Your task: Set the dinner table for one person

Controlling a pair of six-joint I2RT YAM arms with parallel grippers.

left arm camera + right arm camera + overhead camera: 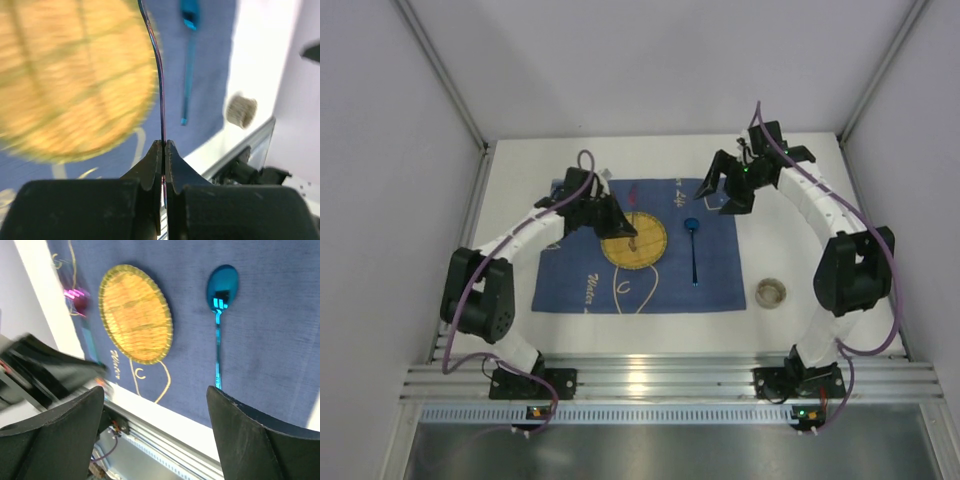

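Pinching a thin utensil by the yellow plate with my left end effector; my right end effector gapes open, empty.

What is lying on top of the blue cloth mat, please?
A woven yellow disc and a blue spoon lie on it. The left gripper hides part of the disc and blue cloth mat.

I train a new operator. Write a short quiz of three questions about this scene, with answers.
1. True or false: the blue spoon lies on the blue mat.
2. Which gripper is open? A) left gripper B) right gripper
3. Fill in: the small beige cup stands on the white ____, right of the mat.
Key: 1 true; 2 B, the left is shut on a thin utensil; 3 table.
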